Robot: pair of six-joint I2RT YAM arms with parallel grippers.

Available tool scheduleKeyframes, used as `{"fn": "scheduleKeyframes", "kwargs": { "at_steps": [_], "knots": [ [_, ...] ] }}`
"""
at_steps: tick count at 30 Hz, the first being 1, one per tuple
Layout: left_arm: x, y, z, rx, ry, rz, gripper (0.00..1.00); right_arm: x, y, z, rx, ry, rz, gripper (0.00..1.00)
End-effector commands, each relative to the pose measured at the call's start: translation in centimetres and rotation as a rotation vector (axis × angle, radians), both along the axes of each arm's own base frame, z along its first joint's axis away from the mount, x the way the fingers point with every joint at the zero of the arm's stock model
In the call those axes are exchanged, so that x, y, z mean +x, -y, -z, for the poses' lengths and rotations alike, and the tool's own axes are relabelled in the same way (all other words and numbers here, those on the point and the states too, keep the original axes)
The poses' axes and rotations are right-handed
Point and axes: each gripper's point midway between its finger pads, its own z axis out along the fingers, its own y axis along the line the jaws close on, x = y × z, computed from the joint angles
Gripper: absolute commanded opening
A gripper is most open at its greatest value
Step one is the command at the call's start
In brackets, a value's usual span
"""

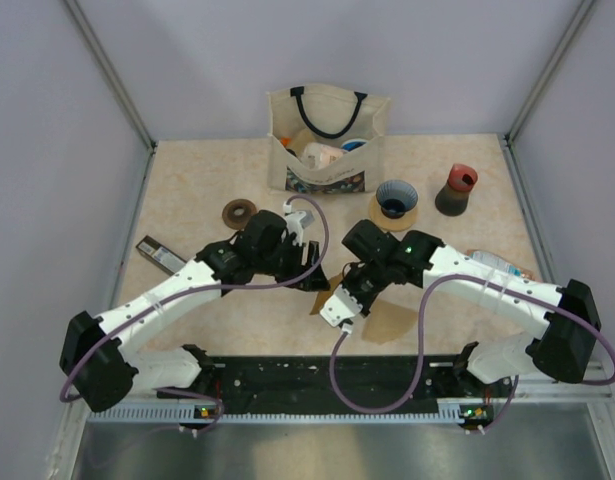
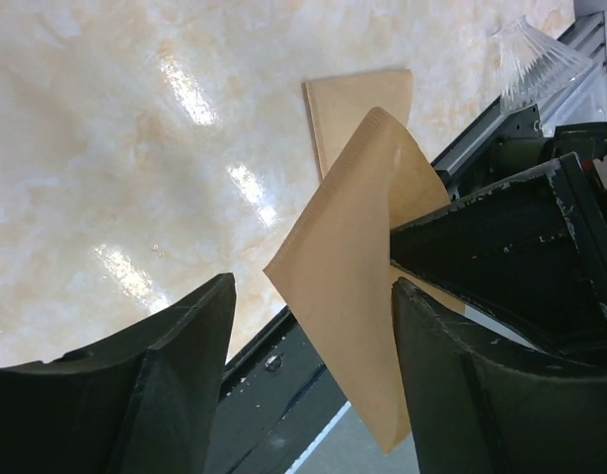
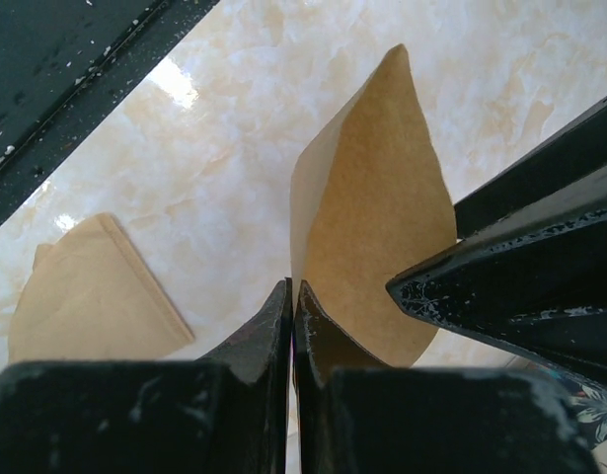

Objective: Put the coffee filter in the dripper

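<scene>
The coffee filter point(image 3: 372, 237), a light-brown paper wedge, hangs in the air between both grippers, just above the table's near edge; it also shows in the top view point(image 1: 320, 300) and the left wrist view point(image 2: 352, 296). My right gripper point(image 3: 291, 296) is shut on one edge of it, and the paper bows open beside the jaws. My left gripper point(image 2: 313, 286) is open, with the filter between its fingers, close to the right finger point(image 2: 451, 375). The blue dripper point(image 1: 395, 200) on its tan ring stands apart at the back, right of centre.
A second filter point(image 1: 392, 322) lies flat on the table near the right gripper point(image 1: 339, 283). A tote bag point(image 1: 327, 140) stands at the back, the brown grinder point(image 1: 455, 190) at back right, a tan ring point(image 1: 239, 212) and a dark flat object point(image 1: 159, 252) on the left, and a clear cup point(image 2: 535, 59) at the right.
</scene>
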Motion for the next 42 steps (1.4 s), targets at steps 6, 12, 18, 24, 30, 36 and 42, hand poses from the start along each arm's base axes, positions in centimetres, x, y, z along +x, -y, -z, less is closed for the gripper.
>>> {"fn": "scheduleKeyframes", "kwargs": {
  "at_steps": [6,12,18,24,30,36,42],
  "knots": [
    [0.8,1.2,-0.8,-0.009,0.044,0.03,0.37,-1.1,-1.1,-2.6,0.078,0.02,-0.079,0.0],
    [3.3,-0.7,-0.8,0.09,0.126,-0.11,0.0,-1.7,-1.5,-2.7,0.12,-0.009,-0.086,0.0],
    [6.1,-3.8,-1.7,0.211,0.242,-0.27,0.0,-2.3,-1.4,-2.8,0.151,-0.017,-0.088,0.0],
    [6.6,-4.4,-2.0,0.226,0.261,-0.282,0.0,-2.2,-1.0,-2.2,0.131,-0.019,-0.06,0.0],
    [4.8,-2.5,-3.2,0.135,0.264,-0.129,0.0,0.1,-2.1,-3.6,0.177,0.04,0.053,0.27],
    [4.7,-3.5,-4.9,0.111,0.319,-0.181,0.0,2.8,-3.6,-10.8,0.418,0.102,0.262,0.99],
    [7.3,-6.9,-5.2,0.202,0.397,-0.408,0.0,5.7,-1.3,-17.8,0.883,-0.028,0.757,0.99]
  ]
}}
